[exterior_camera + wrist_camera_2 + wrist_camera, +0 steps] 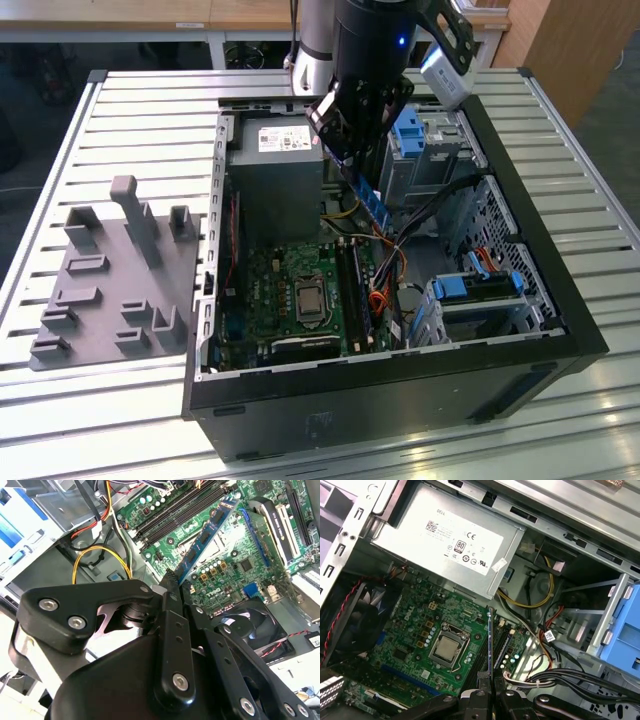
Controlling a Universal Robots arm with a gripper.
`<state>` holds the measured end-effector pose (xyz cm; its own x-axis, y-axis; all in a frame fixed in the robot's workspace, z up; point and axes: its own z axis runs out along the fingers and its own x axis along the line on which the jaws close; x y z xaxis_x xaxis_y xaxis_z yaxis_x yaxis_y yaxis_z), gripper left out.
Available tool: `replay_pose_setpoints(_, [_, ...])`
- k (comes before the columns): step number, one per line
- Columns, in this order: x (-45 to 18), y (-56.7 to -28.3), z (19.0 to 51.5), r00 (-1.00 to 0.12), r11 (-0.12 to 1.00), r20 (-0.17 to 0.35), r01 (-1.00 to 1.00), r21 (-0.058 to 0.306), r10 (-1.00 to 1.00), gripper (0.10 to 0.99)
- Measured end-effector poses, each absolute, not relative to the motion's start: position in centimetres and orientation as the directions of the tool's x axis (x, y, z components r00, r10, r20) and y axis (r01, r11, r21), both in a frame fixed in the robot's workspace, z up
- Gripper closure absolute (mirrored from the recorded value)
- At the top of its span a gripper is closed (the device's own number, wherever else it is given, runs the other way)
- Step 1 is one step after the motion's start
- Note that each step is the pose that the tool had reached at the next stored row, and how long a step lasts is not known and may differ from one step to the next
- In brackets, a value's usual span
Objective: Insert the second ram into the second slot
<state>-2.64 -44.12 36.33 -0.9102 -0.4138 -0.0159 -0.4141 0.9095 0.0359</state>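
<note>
Firstly, size up the scene from the big down: slatted silver metal bench [120, 110] carrying an open black computer tower case [560, 330], with a grey boxy power supply [275, 190] just beside the green motherboard [290, 290] inside. Next, note the black multi-link pincer [345, 150] poised over the case, clamped on one end of the thin, flat blue ram stick [372, 203] and holding it aloft at a slant. In the second wrist view, find the stick [207, 535] reaching out from the pincer [172, 582] above the board, apart from the long black memory slots [175, 512] and not yet seated; in the first wrist view, find it [490, 640] edge-on over the slot rows. As a judgement: level out the slant, line the long lower edge over the second slot alone, steer clear of the yellow cable loop [532, 605] near the slot ends, then press straight down with even force at both ends, never rocking or twisting. No telling from these views the fill of the neighbouring slot, so check the row count before committing.
</note>
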Motion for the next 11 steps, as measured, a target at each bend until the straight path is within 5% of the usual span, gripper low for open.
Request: replay_pose_setpoints(11, [-2.64, -44.12, 36.31, -0.918, 0.917, -0.016, -0.397, 0.036, -0.396, 0.949])
